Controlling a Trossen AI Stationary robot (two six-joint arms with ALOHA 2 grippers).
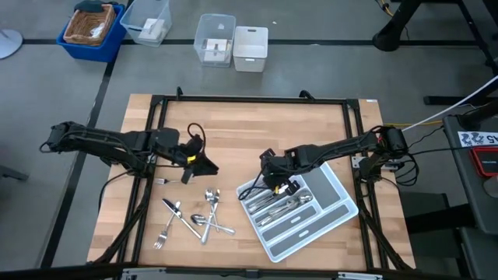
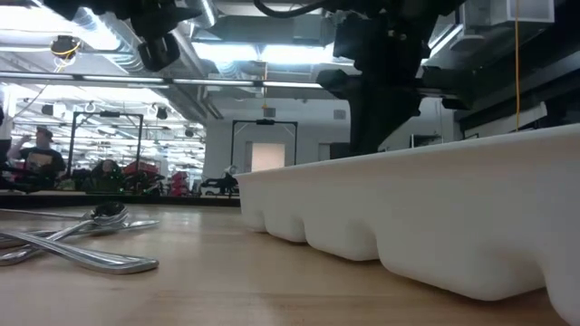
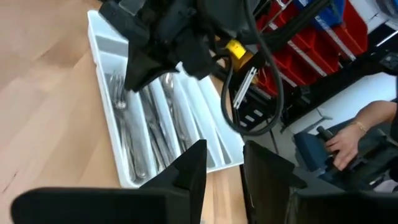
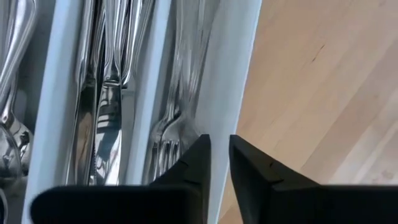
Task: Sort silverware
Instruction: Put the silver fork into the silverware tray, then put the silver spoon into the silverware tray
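Right end effector hangs directly over the far-left end of the grey tray. Its fingers stand a narrow slit apart with nothing between them, lined up on the tray's outer wall, beside the forks in the outermost slot. Whether it is opening or closing, cannot tell.

Just under and beyond it: the tray's long slots run diagonally away from this end effector, and the sorted silverware lies lengthwise along them, forks outermost and further pieces in the slots inward.

Left end effector hovers above bare tabletop, fingers parted, empty. The loose silverware lies just below and ahead of it, toward the front edge: crossed spoons and forks, long axes mixed, mostly slanted. One small piece lies closest to it.

Judgement: the left arm is nearer the unsorted pile; the right would have to reach leftward across the tabletop.

Farthest: clear plastic boxes and a blue bin off the tabletop.
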